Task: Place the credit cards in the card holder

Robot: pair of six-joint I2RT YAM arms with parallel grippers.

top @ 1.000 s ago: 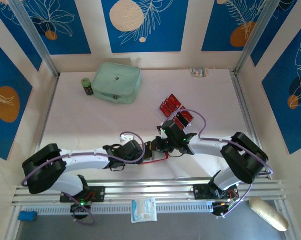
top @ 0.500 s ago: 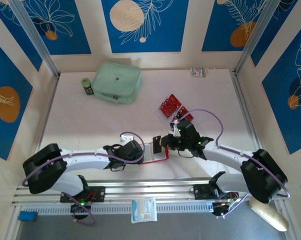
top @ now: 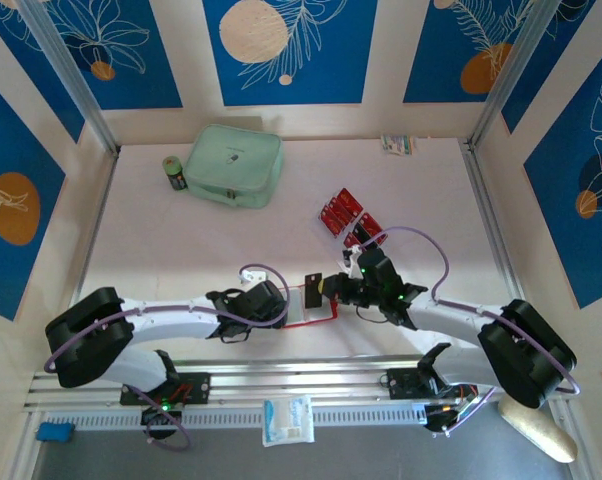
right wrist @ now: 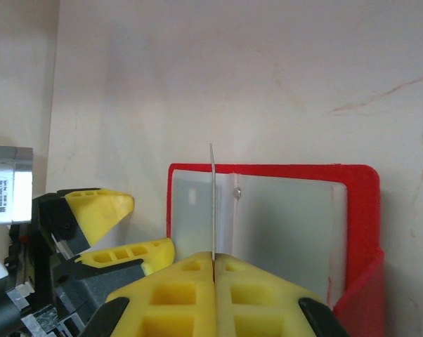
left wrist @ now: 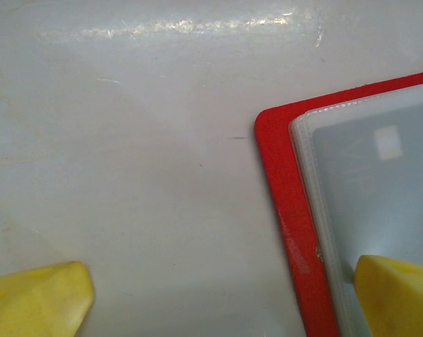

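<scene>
Item, my right claw (right wrist: 213, 261): fingers pressed together, pinching one credit card (right wrist: 212, 203) at a tilt (its broad dark face shows from above), held over the card holder (right wrist: 362, 186), which lies open on the table (left wrist: 127, 140) with its pale inside facing up. Item, my left claw (left wrist: 218, 302): spread wide, holding nothing, one fingertip (left wrist: 398, 295) over the holder's pale inside near a corner and the other over bare table; whether it presses down I cannot tell. Item, other credit cards (top: 341, 210): red, loose on the table beyond the holder, well apart from the mint-green case (top: 234, 165).
</scene>
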